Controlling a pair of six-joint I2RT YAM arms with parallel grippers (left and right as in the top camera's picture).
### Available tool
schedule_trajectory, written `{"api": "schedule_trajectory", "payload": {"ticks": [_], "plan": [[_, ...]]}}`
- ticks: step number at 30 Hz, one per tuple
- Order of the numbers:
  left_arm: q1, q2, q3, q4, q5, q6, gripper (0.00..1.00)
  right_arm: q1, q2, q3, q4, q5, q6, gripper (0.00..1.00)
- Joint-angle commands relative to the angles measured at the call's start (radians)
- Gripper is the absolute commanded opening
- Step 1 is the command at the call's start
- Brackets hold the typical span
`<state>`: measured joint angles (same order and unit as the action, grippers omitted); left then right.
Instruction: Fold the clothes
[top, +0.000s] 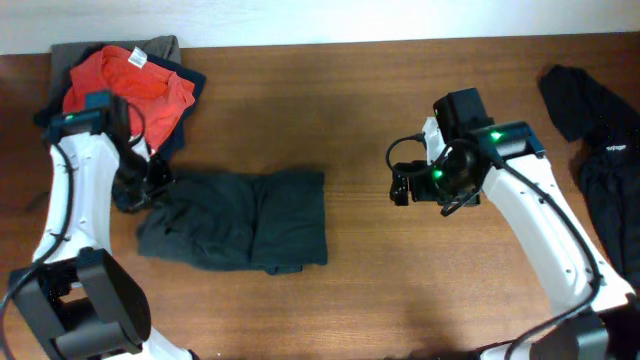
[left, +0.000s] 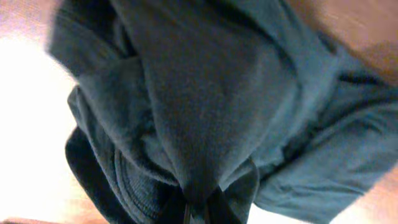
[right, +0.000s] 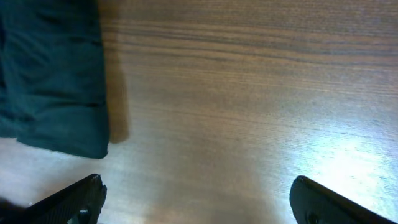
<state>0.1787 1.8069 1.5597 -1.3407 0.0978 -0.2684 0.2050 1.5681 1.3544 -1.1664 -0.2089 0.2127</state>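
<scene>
While the left gripper (top: 152, 188) pinches the left edge of the dark shirt (top: 245, 228), which lies half folded on the table (top: 380, 290), the right gripper (top: 400, 187) hangs wide open near its right side. If the left one pulls alone, the shirt may bunch up and come undone.

A dark teal garment (top: 240, 230) lies roughly folded, rumpled at its left end; a red-topped pile (top: 130, 85) sits top-left, black garments (top: 600, 150) far right
</scene>
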Motion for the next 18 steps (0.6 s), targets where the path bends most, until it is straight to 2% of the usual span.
{"api": "schedule_trajectory", "payload": {"ticks": [1, 13, 18], "plan": [[-0.059, 0.0, 0.033, -0.019, -0.009, 0.015, 0.01, -0.003, 0.031, -0.062, 0.032, 0.011, 0.002, 0.99], [-0.363, -0.001, 0.033, -0.024, -0.011, -0.072, 0.0, -0.003, 0.079, -0.353, 0.312, -0.099, 0.051, 0.99], [-0.475, -0.001, 0.033, 0.002, -0.013, -0.106, 0.01, -0.003, 0.079, -0.425, 0.377, -0.121, 0.058, 0.99]]}}
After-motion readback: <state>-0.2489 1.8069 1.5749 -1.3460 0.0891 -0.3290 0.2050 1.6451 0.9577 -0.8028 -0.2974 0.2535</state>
